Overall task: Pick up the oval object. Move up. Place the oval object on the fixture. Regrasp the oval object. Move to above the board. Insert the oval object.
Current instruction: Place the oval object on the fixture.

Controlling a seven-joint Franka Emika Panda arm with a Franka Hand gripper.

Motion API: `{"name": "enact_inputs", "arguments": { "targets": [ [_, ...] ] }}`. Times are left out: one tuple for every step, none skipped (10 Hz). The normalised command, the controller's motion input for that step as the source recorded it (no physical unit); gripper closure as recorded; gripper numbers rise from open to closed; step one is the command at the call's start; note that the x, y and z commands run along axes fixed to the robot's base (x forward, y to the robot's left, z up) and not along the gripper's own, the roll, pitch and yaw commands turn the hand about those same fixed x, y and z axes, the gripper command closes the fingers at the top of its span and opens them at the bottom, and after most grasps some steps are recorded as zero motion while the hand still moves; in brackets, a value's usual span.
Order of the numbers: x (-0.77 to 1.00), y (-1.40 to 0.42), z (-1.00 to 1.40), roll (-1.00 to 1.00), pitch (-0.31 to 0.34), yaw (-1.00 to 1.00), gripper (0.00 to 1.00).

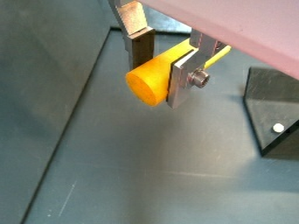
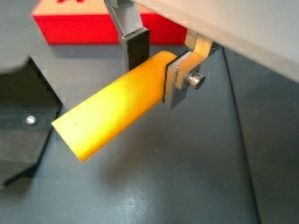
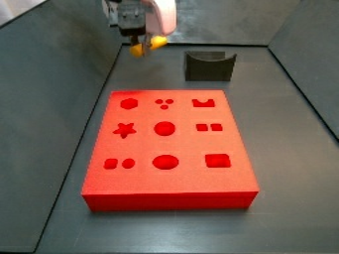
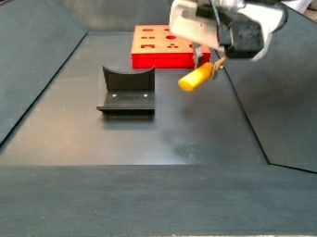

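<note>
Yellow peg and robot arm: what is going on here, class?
The arm's tool is shut on the yellow-orange oval peg, gripping it near one end and holding it in the air, clear of the floor. The dark fixture stands beside it, with nothing on it. The red board has none of its holes filled.

Surfaces I see from my station

My gripper (image 2: 158,66) has shiny bare-metal fingers (image 2: 184,77) with matt dark pads; they hold the smooth, plastic-looking oval object (image 2: 111,114). The board (image 3: 167,144) looks matt; the fixture (image 4: 125,90) dull.
</note>
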Motion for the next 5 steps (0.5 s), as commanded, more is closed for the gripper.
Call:
{"name": "enact_inputs", "arguments": {
  "targets": [
    [-0.01, -0.01, 1.00, -0.01, 0.024, 0.00, 1.00],
    [-0.01, -0.01, 1.00, -0.02, 0.032, -0.01, 1.00],
    [-0.02, -0.01, 1.00, -0.03, 0.032, -0.01, 1.00],
    [-0.02, -0.01, 1.00, -0.03, 0.034, -0.01, 1.00],
    [-0.02, -0.01, 1.00, -0.04, 0.037, -0.01, 1.00]
  ]
}}
